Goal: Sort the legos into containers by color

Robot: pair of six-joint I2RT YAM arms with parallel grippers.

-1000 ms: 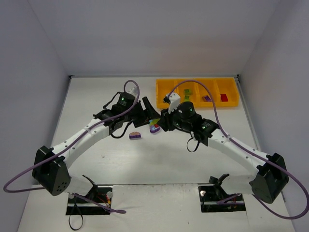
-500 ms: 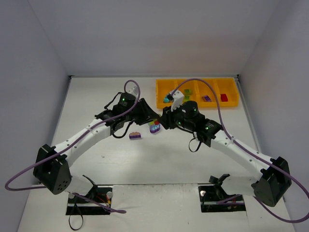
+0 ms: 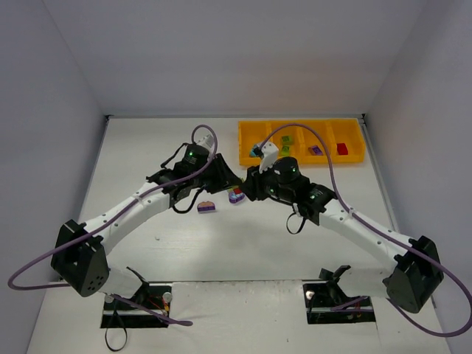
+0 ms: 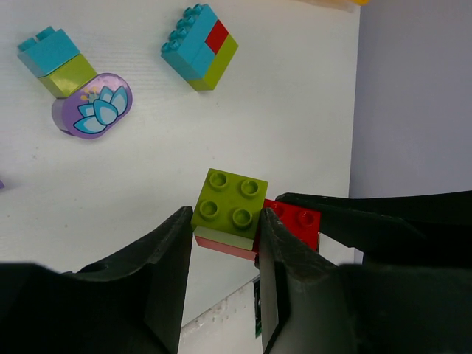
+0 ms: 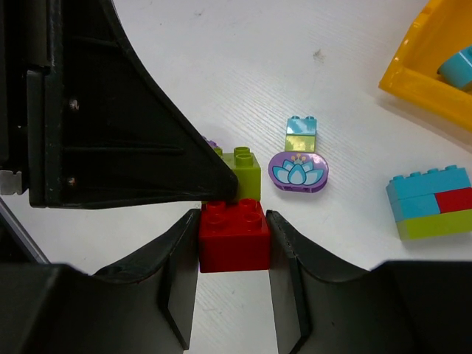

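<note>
A lime green lego (image 4: 230, 199) sits stacked on a red lego (image 4: 299, 221), both lifted a little above the table. My left gripper (image 4: 225, 221) is shut on the lime one. My right gripper (image 5: 234, 221) is shut on the red lego (image 5: 234, 240), with the lime lego (image 5: 247, 175) just past it. In the top view both grippers meet near the table's middle, in front of the orange-yellow tray (image 3: 301, 122). Its compartments hold a teal (image 3: 256, 150), a lime (image 3: 286, 140), a purple (image 3: 316, 150) and a red (image 3: 342, 148) lego.
On the table lie a purple flower piece joined to lime and teal bricks (image 4: 77, 88), a teal-red-lime cluster (image 4: 200, 46) and a separate purple brick (image 3: 207, 207). The tray's corner (image 5: 413, 81) is at the right wrist view's upper right. Grey walls ring the table.
My left gripper has closed from wide open onto the lime lego. Both arms have shifted slightly; the right gripper has kept its hold on the red lego.
</note>
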